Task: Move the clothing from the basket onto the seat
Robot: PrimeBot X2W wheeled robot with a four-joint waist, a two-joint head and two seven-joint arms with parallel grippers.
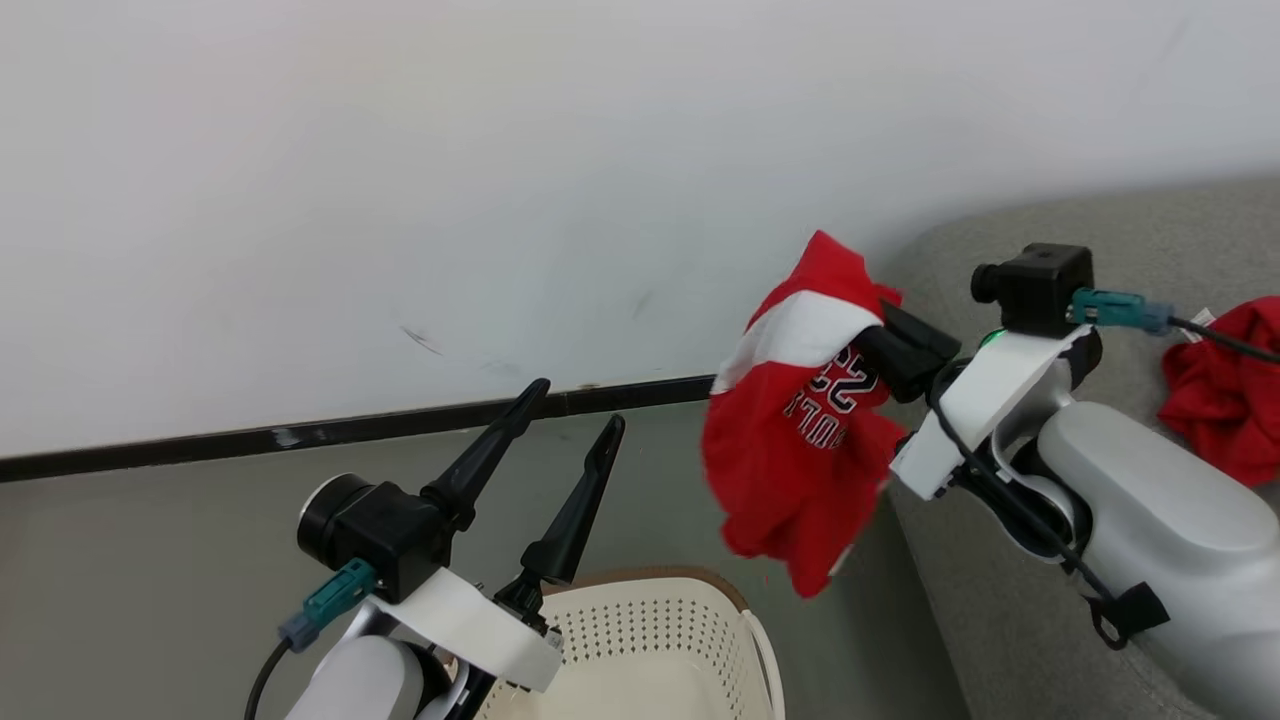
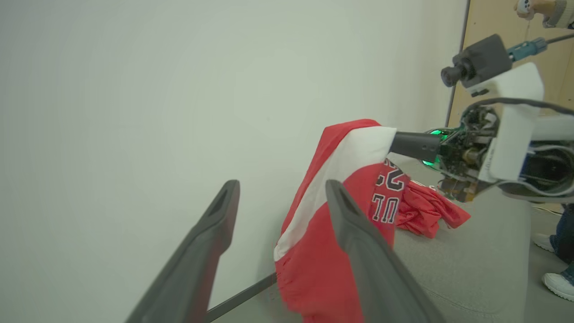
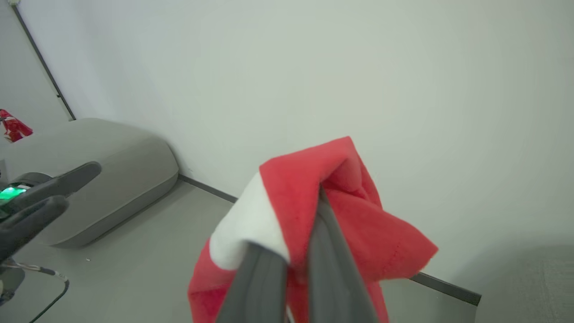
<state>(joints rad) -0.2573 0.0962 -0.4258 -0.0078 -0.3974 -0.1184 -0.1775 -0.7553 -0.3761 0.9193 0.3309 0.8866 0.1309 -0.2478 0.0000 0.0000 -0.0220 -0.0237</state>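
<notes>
My right gripper point(image 1: 885, 335) is shut on a red garment with white panels and lettering point(image 1: 800, 440), which hangs in the air between the basket and the seat. In the right wrist view its fingers point(image 3: 327, 269) pinch the red and white cloth point(image 3: 358, 233). A second red garment point(image 1: 1225, 390) lies crumpled on the grey seat point(image 1: 1000, 570); the left wrist view has it point(image 2: 426, 211) behind the hanging one point(image 2: 323, 260). The cream perforated basket point(image 1: 650, 640) sits on the floor at the bottom. My left gripper point(image 1: 578, 405) is open and empty above the basket.
A white wall with a dark skirting strip point(image 1: 300, 435) runs close behind. A person's shoes point(image 2: 556, 282) stand past the seat's far side. A rounded grey upholstered piece point(image 3: 112, 179) sits on the floor by the wall.
</notes>
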